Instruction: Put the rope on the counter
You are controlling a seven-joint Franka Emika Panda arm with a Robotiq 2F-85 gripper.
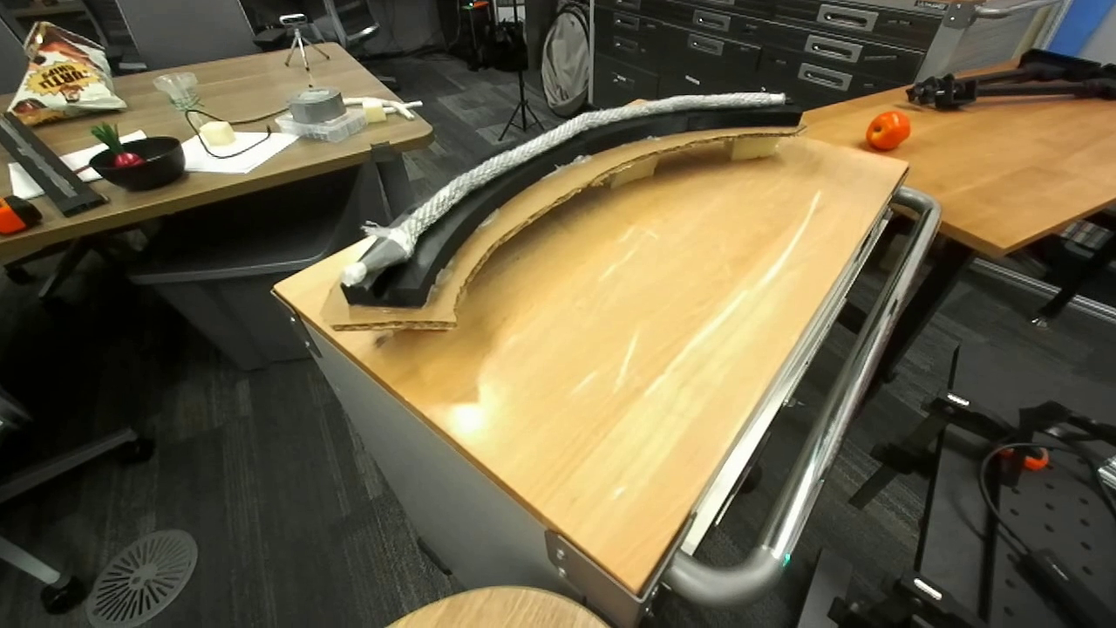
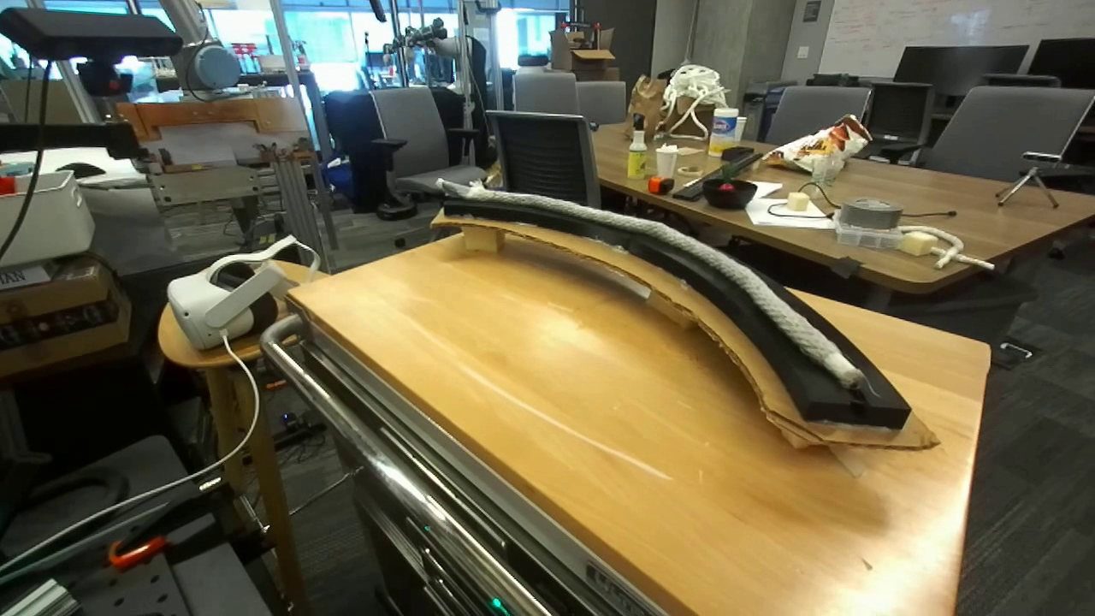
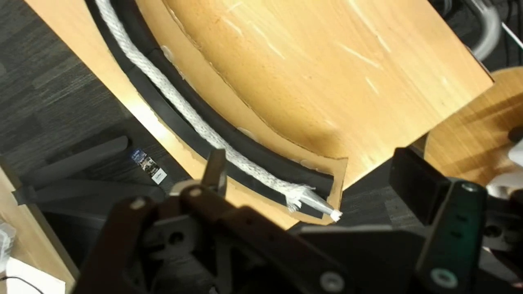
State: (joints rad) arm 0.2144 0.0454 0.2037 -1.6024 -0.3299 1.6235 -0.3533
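Observation:
The rope is a long light-grey braided cord. It lies along a black curved channel in both exterior views [image 1: 523, 153] [image 2: 774, 306] and in the wrist view [image 3: 184, 108]. One end is frayed and grey-wrapped with a white tip, sticking out past the channel's end. The channel [image 1: 418, 281] is fixed on a raised cardboard strip [image 1: 488, 253] on the counter, a light-brown wooden top [image 1: 628, 323] [image 2: 547, 368] [image 3: 310, 81]. My gripper [image 3: 316, 177] is open and empty in the wrist view, its fingers wide apart around the wrapped end, apparently above it. The exterior views do not show the gripper.
A silver rail [image 1: 837, 427] runs along the counter's edge. A cluttered desk [image 1: 253, 74] stands beyond the channel. An orange tomato-like object [image 1: 888, 130] sits on another wooden table. A stool [image 2: 184, 338] bears a white headset [image 2: 205, 312]. A grey bin [image 1: 235, 279] stands beside the counter.

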